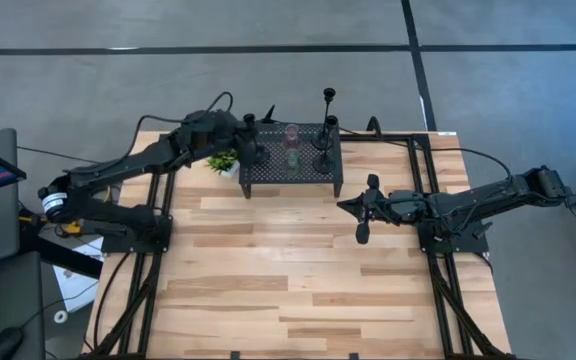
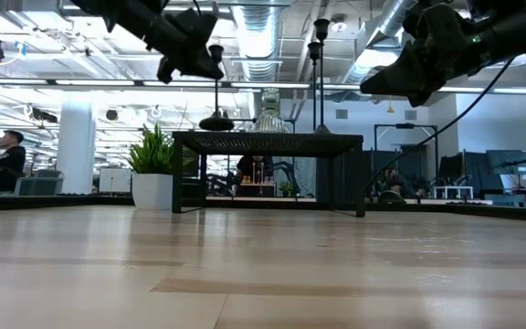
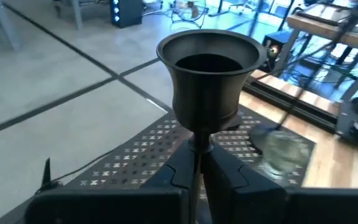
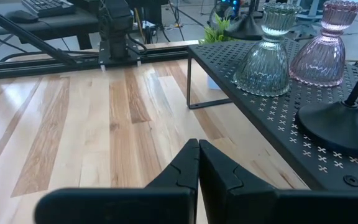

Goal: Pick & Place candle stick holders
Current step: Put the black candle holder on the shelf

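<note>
A black perforated stand (image 1: 290, 165) sits at the table's far middle. On it stand a pinkish glass holder (image 1: 291, 132), an olive-green glass holder (image 1: 291, 158) and two tall black holders (image 1: 325, 150). My left gripper (image 1: 251, 135) is shut on a third black holder (image 2: 215, 87) over the stand's left end. In the low view its round base (image 2: 215, 122) is at the stand's top; I cannot tell whether it rests there. My right gripper (image 1: 363, 208) is shut and empty, in the air to the right of the stand. My left gripper pinches the black holder's thin stem (image 3: 197, 144) between its two fingers, just below the cup (image 3: 207, 68). The fingers come from the table's left, slanting down, and lie across the stem. The holder stands upright, with its base over the stand's left end.
A small green potted plant (image 1: 223, 160) stands on the table just left of the stand, under my left arm. The wooden tabletop (image 1: 288, 270) stretches out in front of the stand. A person (image 2: 7, 155) shows far off in the room.
</note>
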You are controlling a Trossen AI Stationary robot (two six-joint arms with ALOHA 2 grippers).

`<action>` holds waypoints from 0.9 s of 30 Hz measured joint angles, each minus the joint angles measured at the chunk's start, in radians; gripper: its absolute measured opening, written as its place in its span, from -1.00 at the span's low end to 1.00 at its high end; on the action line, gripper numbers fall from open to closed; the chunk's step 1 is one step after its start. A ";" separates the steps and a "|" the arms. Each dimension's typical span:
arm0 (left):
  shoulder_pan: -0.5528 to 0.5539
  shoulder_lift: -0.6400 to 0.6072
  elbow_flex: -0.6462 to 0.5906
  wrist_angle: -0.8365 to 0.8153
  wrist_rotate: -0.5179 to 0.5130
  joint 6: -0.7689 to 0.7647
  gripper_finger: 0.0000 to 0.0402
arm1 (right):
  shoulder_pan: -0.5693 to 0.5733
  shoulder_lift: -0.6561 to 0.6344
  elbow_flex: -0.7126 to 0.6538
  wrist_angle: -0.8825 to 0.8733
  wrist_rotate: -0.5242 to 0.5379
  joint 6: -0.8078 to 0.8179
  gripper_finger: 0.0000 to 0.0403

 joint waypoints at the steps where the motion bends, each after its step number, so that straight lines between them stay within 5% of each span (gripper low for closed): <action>1: 0.012 0.008 0.000 0.004 0.003 -0.001 -0.92 | -0.001 0.000 0.000 0.000 0.000 0.000 -1.00; 27: 0.024 0.111 -0.001 0.076 -0.018 0.013 -0.91 | -0.006 0.000 0.000 -0.009 0.000 0.000 -1.00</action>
